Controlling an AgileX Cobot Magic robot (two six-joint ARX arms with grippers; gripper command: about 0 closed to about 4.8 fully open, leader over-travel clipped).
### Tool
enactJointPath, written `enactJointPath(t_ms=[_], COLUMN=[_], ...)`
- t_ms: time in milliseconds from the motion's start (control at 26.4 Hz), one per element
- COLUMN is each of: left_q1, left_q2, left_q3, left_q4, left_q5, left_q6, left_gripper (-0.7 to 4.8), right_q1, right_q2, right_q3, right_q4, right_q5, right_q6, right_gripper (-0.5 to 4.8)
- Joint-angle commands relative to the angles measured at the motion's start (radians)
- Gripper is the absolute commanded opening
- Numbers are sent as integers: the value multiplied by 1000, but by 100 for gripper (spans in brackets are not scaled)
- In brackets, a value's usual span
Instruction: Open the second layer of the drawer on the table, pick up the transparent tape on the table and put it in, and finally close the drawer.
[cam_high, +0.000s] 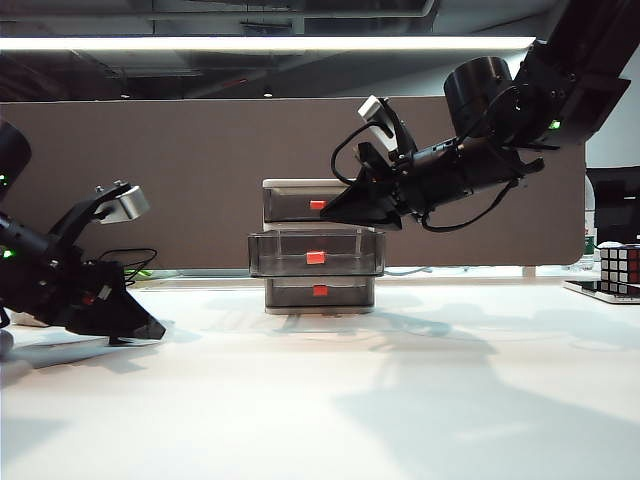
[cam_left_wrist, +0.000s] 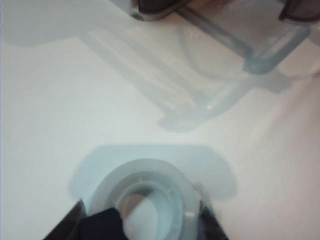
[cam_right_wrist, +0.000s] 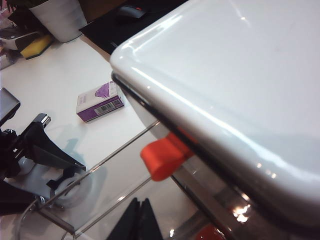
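Observation:
The drawer (cam_high: 290, 187) stands mid-table, grey-framed with smoky trays. Its second layer (cam_high: 345, 243) is pulled out toward me, red tab (cam_high: 316, 257) on its front. The transparent tape (cam_left_wrist: 150, 192) lies flat on the white table (cam_high: 400, 400), its black cutter clip (cam_left_wrist: 102, 225) near one finger. My left gripper (cam_left_wrist: 142, 227) is low at the table's left (cam_high: 140, 333), its dark fingers (cam_left_wrist: 67, 227) hugging both sides of the roll. My right gripper (cam_right_wrist: 140, 220) is shut and empty, hovering above the open tray by the top drawer's red tab (cam_right_wrist: 162, 156).
A purple-and-white box (cam_right_wrist: 100, 102) lies on the table behind the left arm. A white pot (cam_right_wrist: 60, 17) and a yellow sponge (cam_right_wrist: 32, 46) sit farther back. A Rubik's cube (cam_high: 620, 268) is at the far right edge. A brown partition (cam_high: 150, 170) backs the table.

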Motion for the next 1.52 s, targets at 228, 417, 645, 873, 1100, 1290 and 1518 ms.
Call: enactJointPath(t_ms=[228, 417, 645, 873, 1100, 1290, 1518], left_q1=[-31, -100, -209, -227, -267, -286, -294], left_q2=[-40, -267, -276, -73, 7, 31, 31], left_q3=[-2, 0, 158, 360, 399, 410, 411], left_q4=[-27, -24, -106, -127, -138, -145, -121], left_q5=[4, 3, 2, 51, 45, 37, -5], left_q6=[-11, -8, -3, -11, -7, -3, -4], left_gripper=[57, 57, 57, 58, 67, 212, 325], right_q1=[2, 2, 2, 2, 2, 2, 2], right_q2=[-5, -5, -5, -5, -5, -5, -5], right_q3=[5, 6, 7, 7, 8, 8, 8], right_q4=[15, 14, 14, 15, 15, 15, 14], right_q5=[-2, -2, -3, -4, -2, -2, -2], right_q6=[-4, -2, 5, 11, 11, 11, 11], right_gripper=[-5, -5, -5, -5, -5, -5, -5])
